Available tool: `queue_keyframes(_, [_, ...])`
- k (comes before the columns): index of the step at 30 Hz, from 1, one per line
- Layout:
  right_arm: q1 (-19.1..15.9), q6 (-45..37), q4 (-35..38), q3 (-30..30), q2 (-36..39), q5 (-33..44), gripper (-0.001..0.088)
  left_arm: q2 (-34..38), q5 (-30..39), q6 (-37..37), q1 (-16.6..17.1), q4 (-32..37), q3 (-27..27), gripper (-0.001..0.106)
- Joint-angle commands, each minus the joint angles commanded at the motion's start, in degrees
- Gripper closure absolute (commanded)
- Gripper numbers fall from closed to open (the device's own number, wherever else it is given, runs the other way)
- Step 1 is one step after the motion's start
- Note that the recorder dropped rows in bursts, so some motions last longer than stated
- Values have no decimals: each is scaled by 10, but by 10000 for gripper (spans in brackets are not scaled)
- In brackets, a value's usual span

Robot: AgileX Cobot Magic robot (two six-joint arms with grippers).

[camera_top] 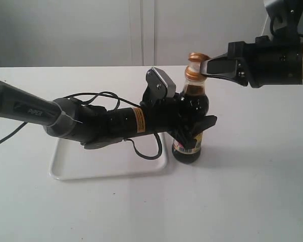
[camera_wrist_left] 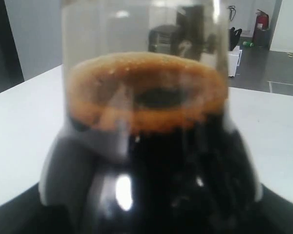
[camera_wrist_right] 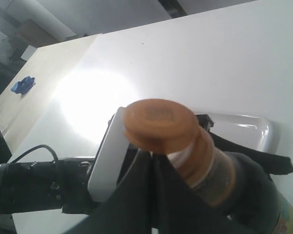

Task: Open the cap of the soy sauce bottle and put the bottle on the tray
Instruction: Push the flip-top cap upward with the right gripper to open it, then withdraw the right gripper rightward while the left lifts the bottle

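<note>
The soy sauce bottle stands upright on the table just right of the tray, its base off the tray. My left gripper is shut on its dark body, which fills the left wrist view. The gold-orange cap is tilted up from its collar, and a white spout shows beneath it. My right gripper comes in from the right, its fingers pressed together. Its tips sit right under the rim of the cap with nothing held between them.
The left arm lies across the tray with a loose cable hanging over it. Its grey-white wrist camera sits close to the bottle neck. White tabletop stretches to the front and right. A tray corner shows behind the bottle.
</note>
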Motion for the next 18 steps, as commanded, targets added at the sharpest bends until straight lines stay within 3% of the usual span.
queue_keyframes(12, [0, 0, 26, -7, 0, 26, 868, 0, 0, 0, 0, 11, 0, 1053])
queue_keyframes(18, [0, 0, -8, -13, -14, -53, 868, 0, 1, -8, 0, 8, 0, 1053])
